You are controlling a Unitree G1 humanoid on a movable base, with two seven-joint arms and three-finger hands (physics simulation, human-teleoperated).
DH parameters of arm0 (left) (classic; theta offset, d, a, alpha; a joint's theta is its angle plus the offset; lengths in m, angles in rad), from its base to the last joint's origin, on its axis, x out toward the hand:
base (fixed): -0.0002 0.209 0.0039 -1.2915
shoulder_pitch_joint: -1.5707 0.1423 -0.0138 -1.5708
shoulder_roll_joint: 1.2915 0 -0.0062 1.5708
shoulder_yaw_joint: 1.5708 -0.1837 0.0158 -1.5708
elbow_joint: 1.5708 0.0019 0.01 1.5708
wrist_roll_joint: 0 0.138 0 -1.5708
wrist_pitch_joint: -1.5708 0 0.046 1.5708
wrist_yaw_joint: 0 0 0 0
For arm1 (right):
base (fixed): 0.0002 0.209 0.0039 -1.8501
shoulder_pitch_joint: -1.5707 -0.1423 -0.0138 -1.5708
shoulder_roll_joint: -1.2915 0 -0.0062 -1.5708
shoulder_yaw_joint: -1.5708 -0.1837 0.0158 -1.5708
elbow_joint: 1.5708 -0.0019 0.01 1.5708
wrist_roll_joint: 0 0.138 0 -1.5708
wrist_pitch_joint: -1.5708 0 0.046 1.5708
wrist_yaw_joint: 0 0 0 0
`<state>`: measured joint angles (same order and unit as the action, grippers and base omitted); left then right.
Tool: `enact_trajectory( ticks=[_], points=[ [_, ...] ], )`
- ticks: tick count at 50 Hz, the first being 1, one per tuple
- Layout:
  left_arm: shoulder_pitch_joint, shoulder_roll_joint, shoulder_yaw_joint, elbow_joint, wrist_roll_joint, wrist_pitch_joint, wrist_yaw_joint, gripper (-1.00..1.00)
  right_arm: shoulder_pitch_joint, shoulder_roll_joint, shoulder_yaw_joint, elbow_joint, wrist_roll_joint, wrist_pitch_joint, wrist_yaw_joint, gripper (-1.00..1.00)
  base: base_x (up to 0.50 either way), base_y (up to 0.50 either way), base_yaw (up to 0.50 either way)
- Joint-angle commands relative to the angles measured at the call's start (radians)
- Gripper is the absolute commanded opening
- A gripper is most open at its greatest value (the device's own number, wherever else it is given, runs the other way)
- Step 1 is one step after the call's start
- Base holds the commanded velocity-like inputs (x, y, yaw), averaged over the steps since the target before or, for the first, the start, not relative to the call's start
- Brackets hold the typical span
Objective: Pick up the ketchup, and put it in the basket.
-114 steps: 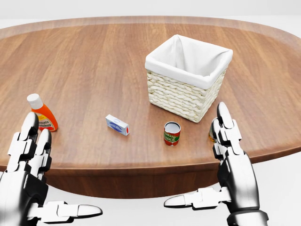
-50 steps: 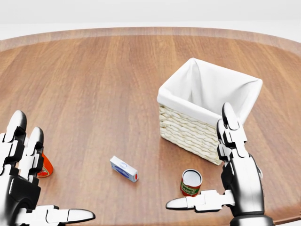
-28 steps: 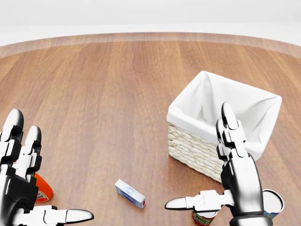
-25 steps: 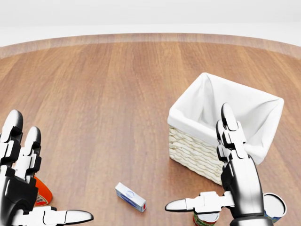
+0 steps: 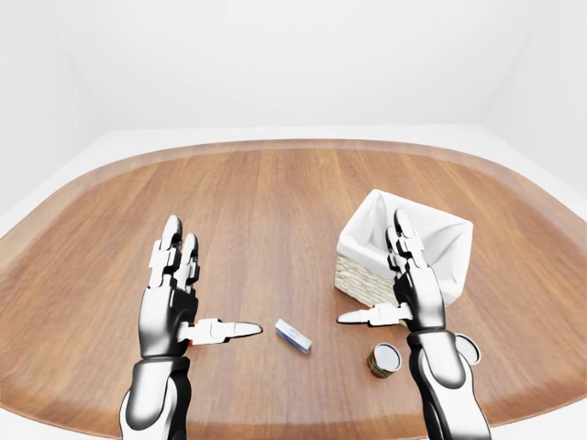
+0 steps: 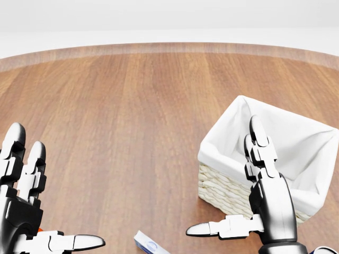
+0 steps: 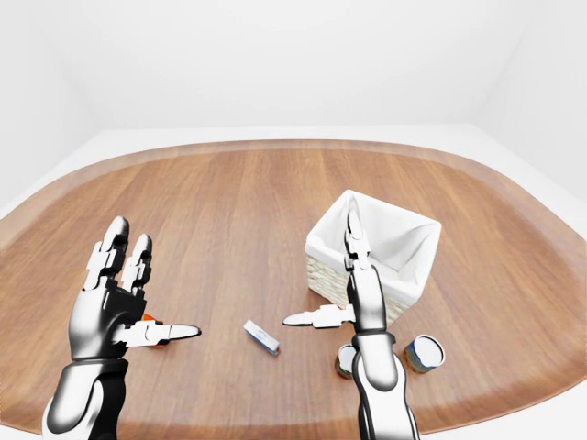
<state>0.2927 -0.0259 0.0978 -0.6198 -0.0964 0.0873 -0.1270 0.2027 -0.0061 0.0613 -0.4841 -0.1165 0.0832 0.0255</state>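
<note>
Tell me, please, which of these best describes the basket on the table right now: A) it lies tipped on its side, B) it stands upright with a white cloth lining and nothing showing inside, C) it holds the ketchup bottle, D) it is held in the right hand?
B: the basket stands upright on the table, white lining showing, nothing visible inside, and the right hand is open.
</note>
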Motion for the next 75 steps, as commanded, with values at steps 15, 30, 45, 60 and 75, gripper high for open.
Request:
enact_trajectory(
  ticks=[15,30,45,60,75],
  points=[
    [0.024,0.000,0.055,-0.019,0.001,-0.003,-0.016,1.00,0.001,0.000,-0.005,0.001,0.009,0.001,-0.001,1.00,0.00,0.00,0.00],
    [-0.020,-0.019,0.248,-0.028,0.026,0.000,-0.076,1.00,-0.001,0.000,-0.011,0.004,-0.004,-0.002,-0.009,1.00,0.00,0.00,0.00],
    [-0.051,0.005,0.383,0.110,0.023,-0.094,-0.088,1.00,0.005,0.001,-0.002,-0.009,-0.006,0.004,-0.009,1.00,0.00,0.00,0.00],
    [-0.084,0.040,0.403,0.273,0.044,-0.175,-0.058,1.00,0.002,0.000,0.000,0.000,-0.008,0.002,-0.011,1.00,0.00,0.00,0.00],
    [-0.108,0.082,0.383,0.458,0.048,-0.175,-0.012,1.00,-0.001,0.000,0.001,0.009,-0.009,-0.005,-0.012,1.00,0.00,0.00,0.00]
  ],
)
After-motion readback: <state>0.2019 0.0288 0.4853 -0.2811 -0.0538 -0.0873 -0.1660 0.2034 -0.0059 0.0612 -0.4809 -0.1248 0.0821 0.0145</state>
